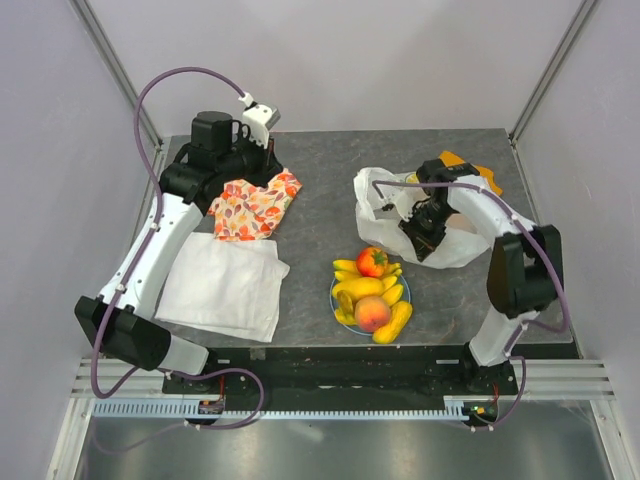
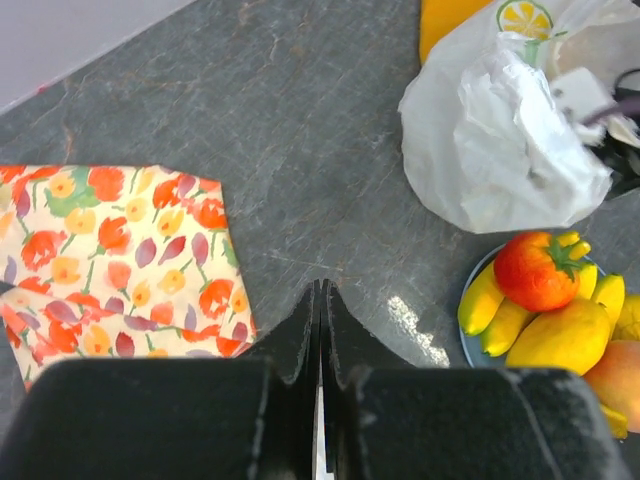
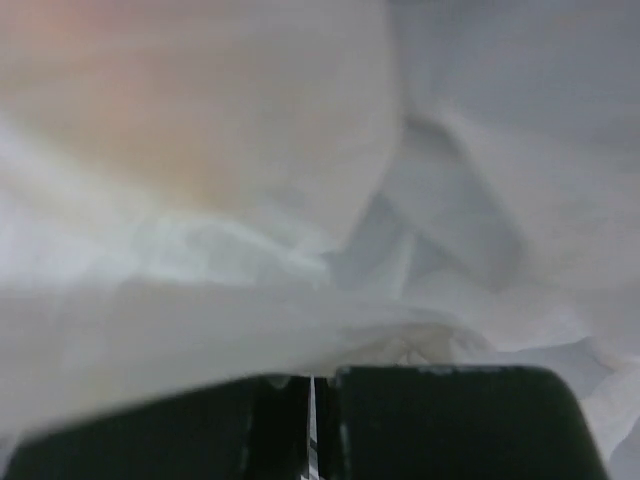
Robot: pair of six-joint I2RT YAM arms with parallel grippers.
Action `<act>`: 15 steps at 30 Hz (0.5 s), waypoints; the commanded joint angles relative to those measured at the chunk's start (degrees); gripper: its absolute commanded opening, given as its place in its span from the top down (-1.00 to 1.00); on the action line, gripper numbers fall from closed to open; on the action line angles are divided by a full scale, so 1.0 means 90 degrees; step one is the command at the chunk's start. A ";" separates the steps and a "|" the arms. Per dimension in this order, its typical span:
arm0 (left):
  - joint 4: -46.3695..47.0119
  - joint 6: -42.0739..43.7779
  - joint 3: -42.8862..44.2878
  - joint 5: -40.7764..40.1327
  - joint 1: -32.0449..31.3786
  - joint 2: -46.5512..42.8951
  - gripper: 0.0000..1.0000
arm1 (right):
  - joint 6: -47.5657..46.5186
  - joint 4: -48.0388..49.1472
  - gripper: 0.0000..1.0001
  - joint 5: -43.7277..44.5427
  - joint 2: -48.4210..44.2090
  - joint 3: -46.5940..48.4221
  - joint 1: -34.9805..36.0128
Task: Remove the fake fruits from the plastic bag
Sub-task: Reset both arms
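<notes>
The white plastic bag (image 1: 375,205) lies crumpled at the back right of the table and also shows in the left wrist view (image 2: 500,150). My right gripper (image 1: 418,235) is down in the bag's mouth. In its own view its jaws (image 3: 312,378) are closed to a thin slit, with bag film (image 3: 330,300) bunched over the tips. Fake fruits lie on a light-blue plate (image 1: 334,296): a red-orange fruit (image 1: 372,261), bananas (image 1: 365,287) and a peach (image 1: 372,313). My left gripper (image 1: 268,152) is shut and empty (image 2: 322,290) above the floral cloth's edge.
An orange floral cloth (image 1: 255,207) lies at the back left and a flat white cloth (image 1: 225,285) in front of it. An orange object (image 1: 470,165) sits behind the bag. The plate is close to the table's front edge.
</notes>
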 commanded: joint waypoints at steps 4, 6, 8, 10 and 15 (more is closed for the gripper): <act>-0.0100 0.0230 -0.0234 0.0161 0.0170 -0.0370 0.97 | 0.1163 0.1311 1.00 0.0288 0.1370 0.2402 -0.0359; -0.0100 0.0230 -0.0273 0.0171 0.0171 -0.0409 0.96 | 0.1330 0.1330 1.00 0.0133 0.1468 0.2773 -0.0350; -0.0090 0.0239 -0.0361 0.0171 0.0180 -0.0448 0.94 | 0.1476 0.1427 1.00 0.0112 0.1401 0.2766 -0.0340; -0.0071 0.0239 -0.0449 0.0171 0.0200 -0.0458 0.93 | 0.1574 0.1642 0.99 0.0190 0.1167 0.2415 -0.0350; -0.0031 0.0152 -0.0664 0.0230 0.0219 -0.0575 0.65 | 0.2216 0.1672 0.55 -0.0268 0.0242 0.1789 -0.0350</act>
